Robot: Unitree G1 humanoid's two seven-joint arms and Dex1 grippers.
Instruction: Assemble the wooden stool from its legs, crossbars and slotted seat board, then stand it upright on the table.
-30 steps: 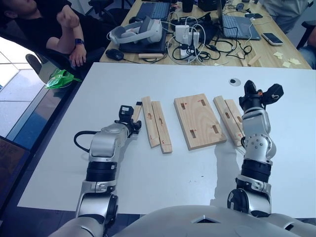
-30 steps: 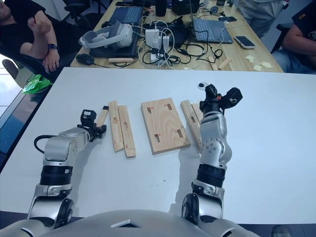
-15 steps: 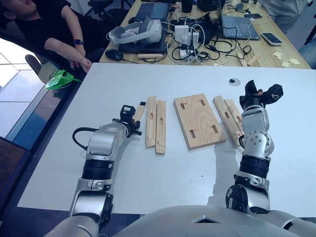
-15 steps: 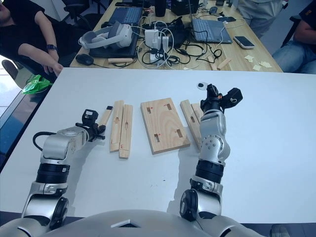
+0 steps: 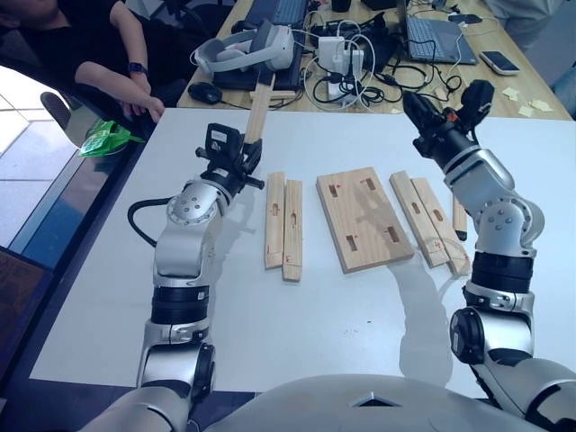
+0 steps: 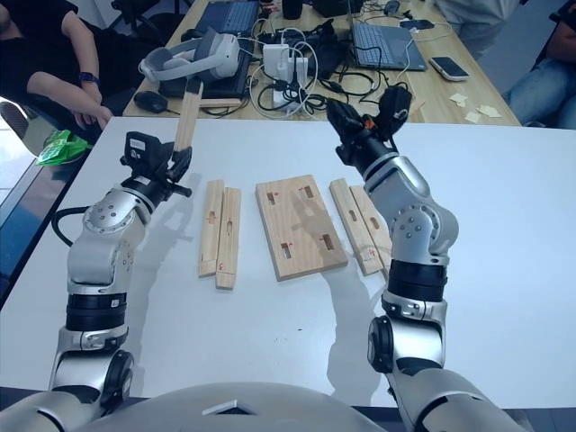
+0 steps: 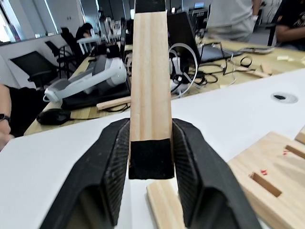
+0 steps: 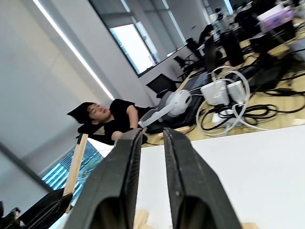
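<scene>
One crossbar (image 5: 259,108) has left the desk (image 5: 297,315), clamped in the left claw (image 5: 245,160): assembly begins. The right claw (image 5: 446,97) rose too, parted and empty.

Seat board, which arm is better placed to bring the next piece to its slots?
Left. The left gripper clamps a wooden bar, held up off the table beside the seat board. The right gripper hangs open and empty above the table.

left gripper (image 5: 240,162): we clamp a crossbar (image 5: 259,103), tilted up off the table (image 5: 297,315) | two slotted bars (image 5: 275,220) touching, left of seat board (image 5: 363,219) | more bars (image 5: 417,216) right | right gripper (image 5: 446,97) raised, fingers apart
</scene>
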